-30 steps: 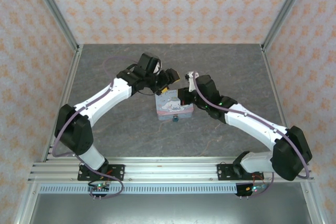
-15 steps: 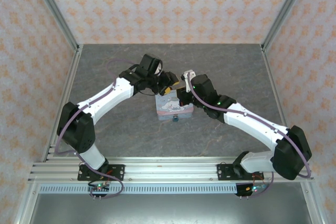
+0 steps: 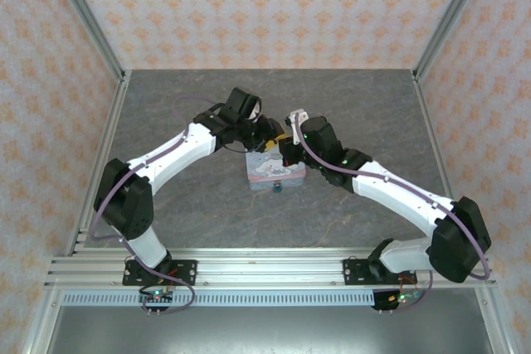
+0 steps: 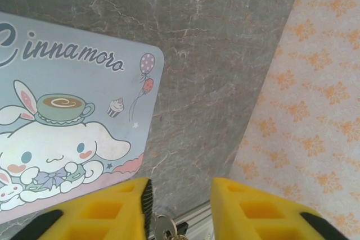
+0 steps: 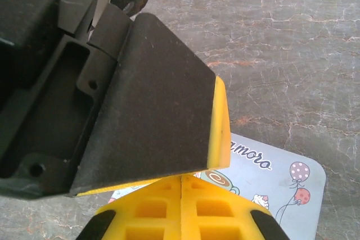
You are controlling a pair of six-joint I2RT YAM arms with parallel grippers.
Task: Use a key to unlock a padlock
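Padlock (image 3: 277, 189): tiny teal-blue speck against box (image 3: 264, 168)

The table (image 3: 365, 105) carries one pastel cartoon box (image 3: 274, 170) near its middle, one teal padlock (image 3: 276, 189) at the box's near side, one key (image 4: 163, 226) (a mere silvery sliver) and two grippers, the left gripper (image 4: 180, 186) and the right gripper (image 5: 181, 181), with two yellow fingers (image 4: 242, 206) each.

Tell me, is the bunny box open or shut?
Shut. The bunny box has its lid flat on top, and the blue padlock hangs at its front.
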